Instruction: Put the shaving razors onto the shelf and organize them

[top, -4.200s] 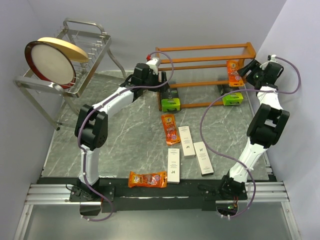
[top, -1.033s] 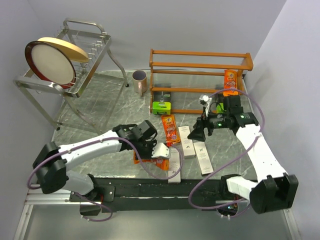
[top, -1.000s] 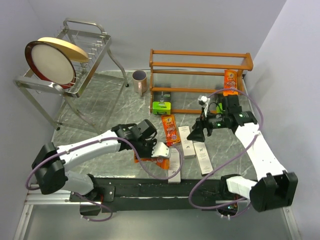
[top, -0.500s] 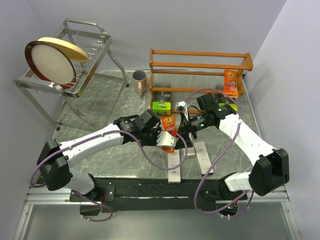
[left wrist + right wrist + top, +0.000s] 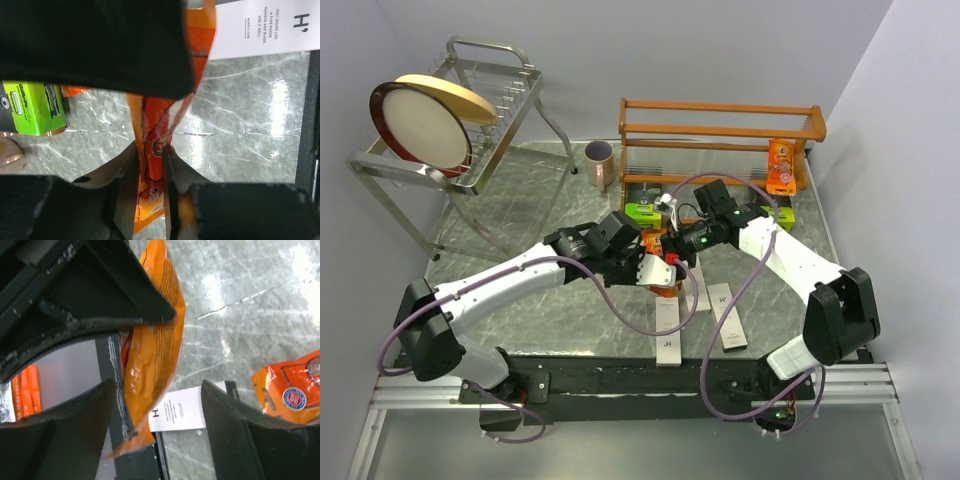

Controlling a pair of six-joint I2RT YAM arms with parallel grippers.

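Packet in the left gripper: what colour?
The packet is orange; the left wrist view shows it best.

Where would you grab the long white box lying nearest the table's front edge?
Take the white box across its narrow width near mid-length, coming straight down from above. It lies flat on the table, so only its long sides are free to pinch; a middle hold should keep it level.

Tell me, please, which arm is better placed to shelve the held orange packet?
Probably right: the right fingers, open, straddle the orange packet that the left fingers pinch, from the shelf side.
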